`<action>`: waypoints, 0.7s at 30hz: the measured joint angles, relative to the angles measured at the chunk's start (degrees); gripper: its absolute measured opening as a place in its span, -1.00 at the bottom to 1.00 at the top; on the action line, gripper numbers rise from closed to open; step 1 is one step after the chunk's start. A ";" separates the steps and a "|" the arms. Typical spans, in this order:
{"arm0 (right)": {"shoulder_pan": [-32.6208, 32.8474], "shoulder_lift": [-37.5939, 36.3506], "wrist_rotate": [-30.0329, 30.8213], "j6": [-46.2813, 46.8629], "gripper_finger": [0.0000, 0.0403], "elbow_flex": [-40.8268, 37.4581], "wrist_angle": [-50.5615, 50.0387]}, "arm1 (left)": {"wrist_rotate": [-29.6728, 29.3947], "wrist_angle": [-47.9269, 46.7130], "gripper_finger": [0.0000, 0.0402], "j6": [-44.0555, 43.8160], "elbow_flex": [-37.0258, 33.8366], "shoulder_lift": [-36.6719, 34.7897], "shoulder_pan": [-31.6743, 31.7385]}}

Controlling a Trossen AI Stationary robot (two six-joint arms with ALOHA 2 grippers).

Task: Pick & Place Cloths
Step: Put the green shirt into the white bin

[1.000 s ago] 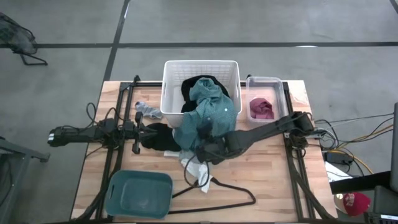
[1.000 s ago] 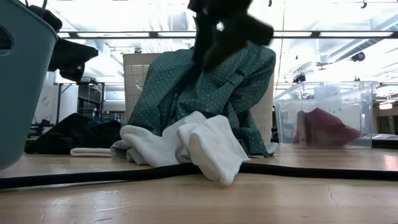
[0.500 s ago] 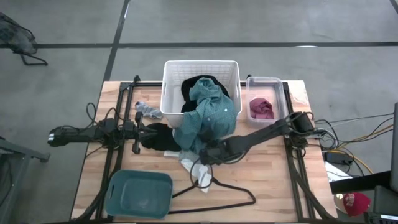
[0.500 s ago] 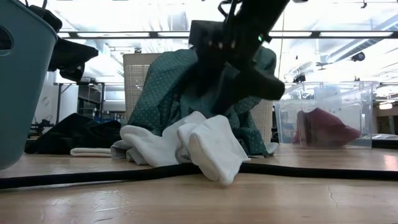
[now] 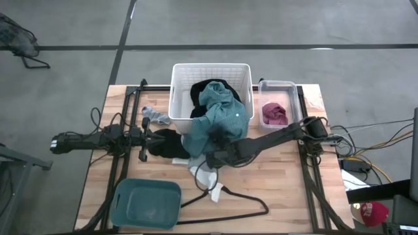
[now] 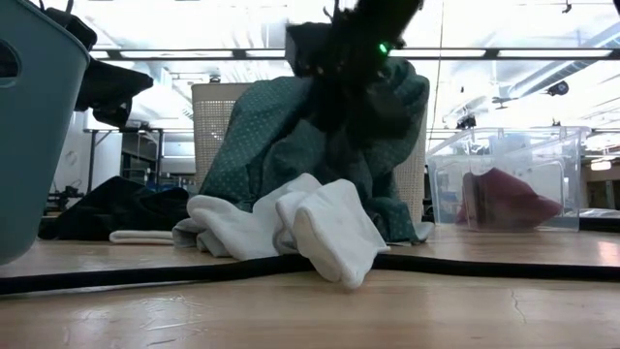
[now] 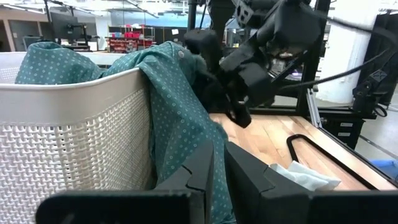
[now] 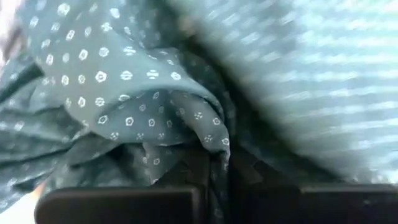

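Note:
The large teal shirt (image 5: 221,121) hangs over the near rim of the white basket (image 5: 179,81), and its lower part lies on the table. My right gripper (image 5: 212,155) is shut on the shirt's near part. A black cloth (image 5: 166,145) lies left of the shirt, a white cloth (image 5: 206,176) in front of it, and a small grey piece (image 5: 155,115) beside the basket. A maroon cloth (image 5: 274,113) lies in the clear bin. My left gripper (image 7: 217,177) rests shut at the black cloth's left edge, with nothing seen between its fingers. My right gripper pinches a bunched fold of the teal shirt (image 8: 202,134) between its two fingers, high on the part that hangs outside the basket. The fingers come from the table's right, slanting down. The shirt stays draped on the basket rim, slack.
A black hanger (image 5: 243,202) lies near the front edge, partly under the white cloth. A teal plastic tub (image 5: 145,203) stands at the front left. The clear bin (image 5: 277,88) stands right of the basket. Bare wood shows at the front right.
My right gripper has moved slightly toward the basket, against the teal shirt's hanging part, and shut on a fold there. The shirt's near side has bunched slightly. The left arm has kept still.

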 joint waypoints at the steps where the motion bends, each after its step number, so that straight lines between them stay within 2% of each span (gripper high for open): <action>1: 0.13 0.00 0.91 -0.94 -0.93 1.35 -0.32 | 0.00 0.00 -0.78 0.00 0.00 0.00 -0.01; 5: 1.15 0.00 6.66 -7.47 -0.95 8.21 -0.38 | 0.00 0.00 -0.78 0.00 0.00 0.00 0.01; 10: 0.24 0.00 8.02 -13.65 -0.95 19.32 -1.39 | 0.00 0.00 -0.78 0.00 0.00 0.00 0.01; 17: -5.21 -0.02 9.77 -20.51 -0.95 36.39 -1.46 | -0.01 0.00 -0.78 0.00 0.00 0.00 0.00; 21: -9.98 -0.07 9.77 -20.60 -0.96 44.88 -1.45 | -0.01 0.00 -0.78 0.00 0.00 0.00 -0.01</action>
